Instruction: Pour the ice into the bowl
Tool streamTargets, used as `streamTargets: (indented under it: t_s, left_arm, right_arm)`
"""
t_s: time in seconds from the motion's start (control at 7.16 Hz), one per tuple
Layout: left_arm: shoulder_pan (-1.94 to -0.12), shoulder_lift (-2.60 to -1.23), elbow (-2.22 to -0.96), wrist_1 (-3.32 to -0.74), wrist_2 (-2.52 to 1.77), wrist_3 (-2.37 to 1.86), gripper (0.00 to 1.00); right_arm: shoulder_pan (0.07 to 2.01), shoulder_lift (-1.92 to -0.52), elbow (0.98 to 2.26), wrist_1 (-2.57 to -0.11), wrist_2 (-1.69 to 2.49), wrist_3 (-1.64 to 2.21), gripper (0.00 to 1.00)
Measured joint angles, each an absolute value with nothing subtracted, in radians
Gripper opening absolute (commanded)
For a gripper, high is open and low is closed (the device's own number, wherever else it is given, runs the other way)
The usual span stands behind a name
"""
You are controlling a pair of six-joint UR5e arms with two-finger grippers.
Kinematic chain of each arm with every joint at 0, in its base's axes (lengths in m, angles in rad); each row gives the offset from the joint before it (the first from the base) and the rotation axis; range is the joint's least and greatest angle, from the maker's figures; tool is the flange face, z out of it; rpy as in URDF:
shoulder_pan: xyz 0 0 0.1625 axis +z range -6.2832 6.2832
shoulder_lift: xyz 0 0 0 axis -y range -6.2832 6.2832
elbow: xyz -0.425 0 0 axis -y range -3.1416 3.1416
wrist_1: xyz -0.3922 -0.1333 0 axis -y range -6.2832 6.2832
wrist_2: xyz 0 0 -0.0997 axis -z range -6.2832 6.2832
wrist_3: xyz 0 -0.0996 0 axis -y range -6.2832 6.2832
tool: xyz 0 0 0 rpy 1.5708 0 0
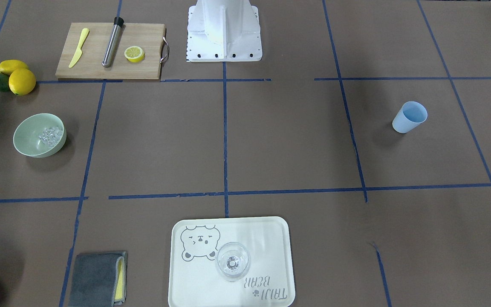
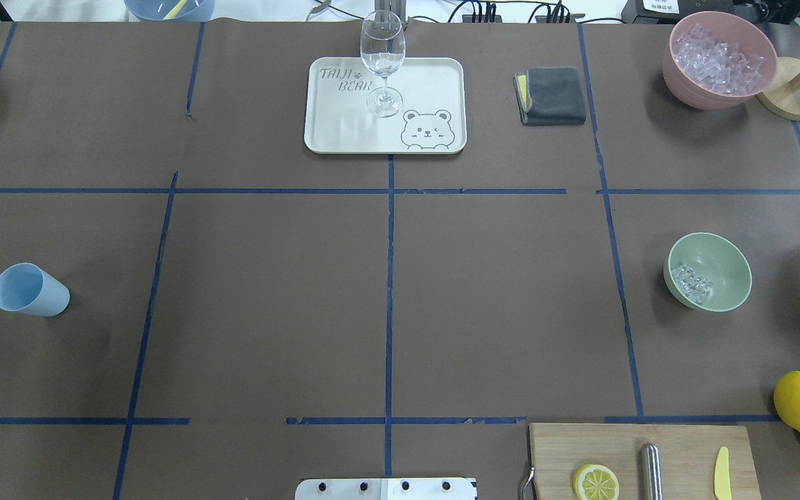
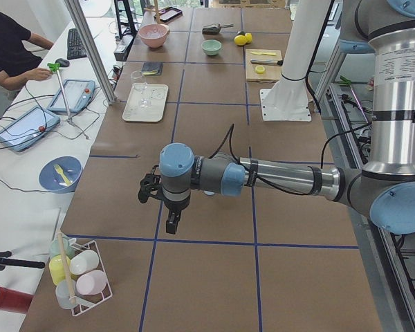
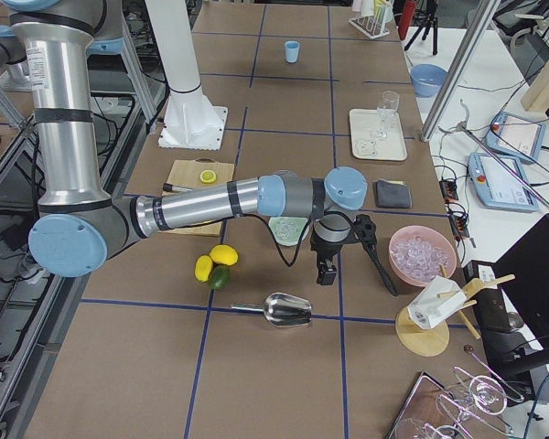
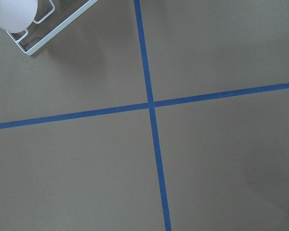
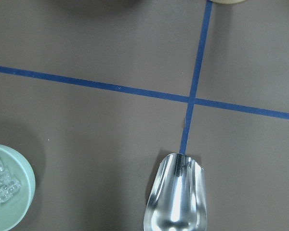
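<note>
Ice: a small heap of clear ice (image 2: 692,282) lies inside the mint-green bowl (image 2: 723,264); I see no cubes on the paper around it.
Bowl's place: near the right edge of the table (image 2: 268,312), about midway between the robot's side and the operators' side.
Right gripper: the right gripper (image 4: 325,270) hangs above the table just beyond the bowl, toward the right end. I cannot tell whether its fingers are apart or together.
Ice against that gripper: the right wrist view shows the bowl and its cubes at the lower left edge. The ice is therefore beside the gripper and lower, not under it.
Scoop: the metal scoop (image 6: 176,202) lies empty on the table, near the gripper and apart from the bowl.
Left gripper: the left gripper (image 3: 171,216) hovers at the far left end of the table, well apart from the bowl. I cannot tell how its fingers stand either.
Progress: I judge the pour done.
Risk one: a low swing of the right arm back across the bowl could clip its rim and tip the cubes out.
Risk two: the pink tub (image 2: 692,87) stands close on the other side, and a careless sweep could nudge it or the scoop.
</note>
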State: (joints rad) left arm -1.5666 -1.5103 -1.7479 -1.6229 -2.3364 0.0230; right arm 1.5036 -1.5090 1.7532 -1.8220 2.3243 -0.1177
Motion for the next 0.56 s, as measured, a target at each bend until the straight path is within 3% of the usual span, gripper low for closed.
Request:
streamTargets:
  t_s: [0.56]
  left_arm:
    - [-1.566, -1.510, -1.750, -1.616, -2.334, 0.023, 1.00]
  right_arm:
    - [1.496, -1.509, 1.811, -1.821, 2.329, -0.118, 1.00]
